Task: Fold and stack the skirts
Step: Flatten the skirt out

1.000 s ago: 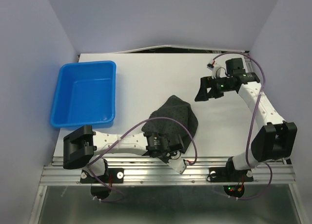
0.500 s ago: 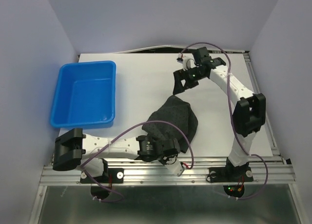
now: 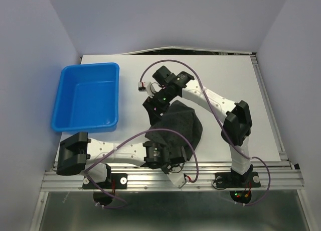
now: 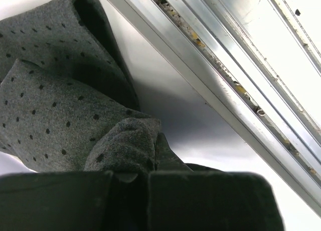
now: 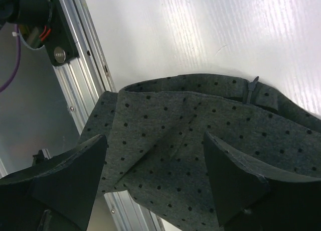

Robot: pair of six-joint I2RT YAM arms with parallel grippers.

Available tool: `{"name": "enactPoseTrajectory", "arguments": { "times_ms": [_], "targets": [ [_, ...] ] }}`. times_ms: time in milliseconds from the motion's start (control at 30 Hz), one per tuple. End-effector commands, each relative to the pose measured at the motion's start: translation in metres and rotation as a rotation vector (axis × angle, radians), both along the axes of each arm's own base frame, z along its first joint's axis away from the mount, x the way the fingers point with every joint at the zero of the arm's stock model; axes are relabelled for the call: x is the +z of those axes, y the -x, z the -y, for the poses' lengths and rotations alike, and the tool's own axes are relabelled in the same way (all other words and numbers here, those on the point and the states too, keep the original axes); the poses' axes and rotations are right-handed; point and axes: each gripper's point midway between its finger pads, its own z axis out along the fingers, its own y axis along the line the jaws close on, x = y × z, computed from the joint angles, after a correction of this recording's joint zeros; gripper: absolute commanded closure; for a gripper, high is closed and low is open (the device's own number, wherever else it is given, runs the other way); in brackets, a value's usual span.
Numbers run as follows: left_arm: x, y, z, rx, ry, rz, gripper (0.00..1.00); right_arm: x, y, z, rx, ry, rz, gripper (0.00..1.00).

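One dark charcoal dotted skirt (image 3: 184,121) lies crumpled on the white table near its front edge. My left gripper (image 3: 173,151) is at the skirt's near edge and shut on a bunched fold of it. In the left wrist view the fold (image 4: 128,145) runs down between the black fingers of that gripper (image 4: 143,177). My right gripper (image 3: 153,104) is open, hovering over the skirt's far left edge. In the right wrist view its two fingers straddle the dotted cloth (image 5: 200,135) without touching it, with the gripper's gap (image 5: 153,165) over the cloth. No other skirt is in view.
A blue tub (image 3: 111,66) stands at the left of the table. An aluminium rail (image 3: 150,177) runs along the near edge, close to the skirt (image 4: 225,75). The right arm's cable loops above the table's middle.
My right arm has swung from the far right of the table leftward and now hangs over the skirt's far edge. My left gripper has shifted slightly, still holding the cloth.
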Motion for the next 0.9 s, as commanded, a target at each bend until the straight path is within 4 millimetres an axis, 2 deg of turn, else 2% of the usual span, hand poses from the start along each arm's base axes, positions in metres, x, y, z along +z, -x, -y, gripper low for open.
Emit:
{"name": "enactPoseTrajectory", "arguments": {
  "times_ms": [0, 133, 267, 367, 567, 633, 767, 800, 867],
  "targets": [
    [0.007, 0.008, 0.005, -0.045, -0.015, -0.024, 1.00, -0.008, 0.023, -0.004, 0.050, 0.052, 0.015, 0.18],
    [0.006, 0.009, 0.008, -0.062, -0.021, -0.025, 1.00, -0.025, 0.043, -0.010, 0.091, 0.103, -0.008, 0.18],
    [0.004, 0.012, 0.010, -0.074, -0.027, -0.029, 1.00, -0.040, 0.045, -0.015, 0.083, 0.134, -0.034, 0.19],
    [0.003, 0.015, 0.010, -0.081, -0.031, -0.033, 1.00, -0.042, 0.050, -0.022, 0.089, 0.136, -0.037, 0.20],
    [0.000, 0.017, 0.011, -0.091, -0.042, -0.036, 1.00, -0.063, 0.072, -0.032, 0.137, 0.196, -0.044, 0.23],
    [0.000, 0.018, 0.012, -0.093, -0.044, -0.037, 1.00, -0.070, 0.073, -0.032, 0.137, 0.216, -0.036, 0.25],
    [0.000, 0.018, 0.012, -0.090, -0.044, -0.040, 1.00, -0.074, 0.066, -0.031, 0.110, 0.242, -0.004, 0.42],
    [0.001, 0.018, 0.013, -0.088, -0.043, -0.041, 1.00, -0.072, 0.063, -0.033, 0.103, 0.235, 0.010, 0.56],
    [0.001, 0.018, 0.013, -0.079, -0.037, -0.040, 1.00, -0.070, 0.057, -0.032, 0.084, 0.244, 0.041, 0.77]
  ]
}}
